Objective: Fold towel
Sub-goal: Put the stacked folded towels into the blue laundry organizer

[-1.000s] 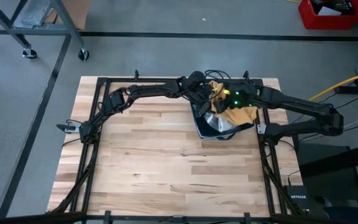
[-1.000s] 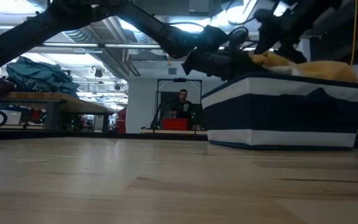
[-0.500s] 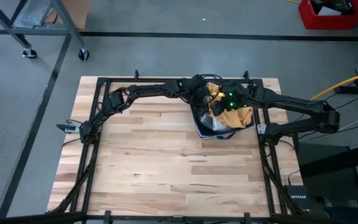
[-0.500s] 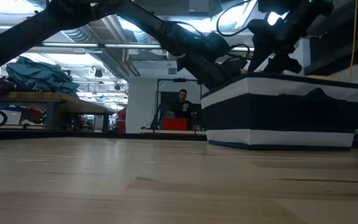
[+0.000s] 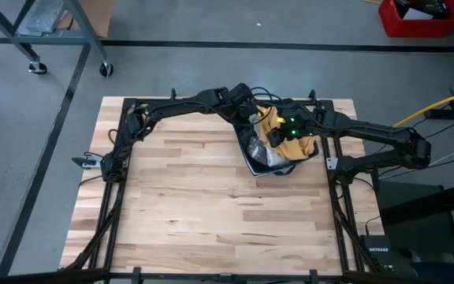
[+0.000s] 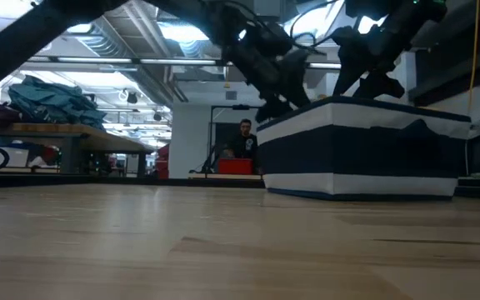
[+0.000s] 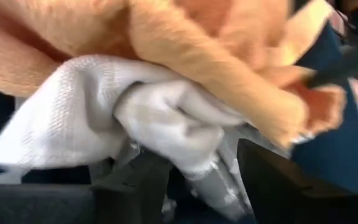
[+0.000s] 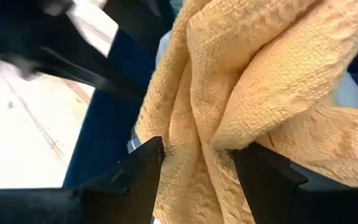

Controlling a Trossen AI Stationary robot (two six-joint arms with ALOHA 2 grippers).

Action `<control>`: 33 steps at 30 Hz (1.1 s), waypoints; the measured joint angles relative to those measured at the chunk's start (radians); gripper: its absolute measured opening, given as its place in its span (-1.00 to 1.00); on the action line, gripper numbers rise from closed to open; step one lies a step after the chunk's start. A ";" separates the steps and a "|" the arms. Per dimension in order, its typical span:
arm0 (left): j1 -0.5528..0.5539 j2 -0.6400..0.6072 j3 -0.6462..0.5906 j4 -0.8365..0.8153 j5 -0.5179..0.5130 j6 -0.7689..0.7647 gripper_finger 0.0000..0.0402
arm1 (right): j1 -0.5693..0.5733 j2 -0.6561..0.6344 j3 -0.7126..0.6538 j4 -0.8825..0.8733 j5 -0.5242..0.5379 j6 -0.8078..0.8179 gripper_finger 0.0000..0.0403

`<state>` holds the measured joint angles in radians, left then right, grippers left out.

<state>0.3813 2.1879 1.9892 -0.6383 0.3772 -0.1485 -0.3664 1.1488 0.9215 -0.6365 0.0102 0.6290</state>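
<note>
Two grippers in a navy-and-white basket (image 5: 252,162) at the table's (image 5: 211,213) one o'clock: right gripper (image 8: 194,163) half open on the yellow towel (image 8: 253,74), left gripper (image 7: 194,177) spread around a white cloth (image 7: 104,118) beneath it.

Bright overhead light, blurred wrist views

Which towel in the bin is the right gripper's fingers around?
The yellow towel, bunched between the right gripper fingers; the white towel lies by the left gripper.
</note>
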 joint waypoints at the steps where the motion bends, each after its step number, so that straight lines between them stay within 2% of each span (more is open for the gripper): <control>1: 0.000 -0.016 0.000 -0.019 0.000 0.014 -0.11 | 0.000 0.000 0.000 0.003 -0.004 -0.001 0.00; 8: -0.001 -0.109 -0.001 -0.121 -0.004 0.053 -0.14 | 0.011 0.065 0.001 0.028 -0.052 -0.005 0.00; 13: -0.001 -0.168 -0.002 -0.168 -0.008 0.089 -0.14 | 0.063 0.164 0.001 0.149 -0.081 -0.007 0.00; 17: -0.002 -0.216 -0.002 -0.268 -0.016 0.128 -0.14 | 0.091 0.237 0.001 0.201 -0.102 -0.007 0.00; 24: -0.008 -0.308 -0.002 -0.465 -0.091 0.195 -0.14 | 0.121 0.355 0.003 0.216 -0.127 -0.008 0.00; 28: -0.019 -0.338 -0.002 -0.492 -0.152 0.203 -0.14 | 0.125 0.404 0.002 0.267 -0.186 -0.007 0.00; 33: -0.032 -0.339 -0.002 -0.508 -0.189 0.212 -0.14 | 0.125 0.407 0.000 0.310 -0.183 -0.008 0.00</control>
<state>0.3489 1.8492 1.9869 -1.1467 0.1884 0.0635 -0.2413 1.5559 0.9218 -0.3265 -0.1728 0.6211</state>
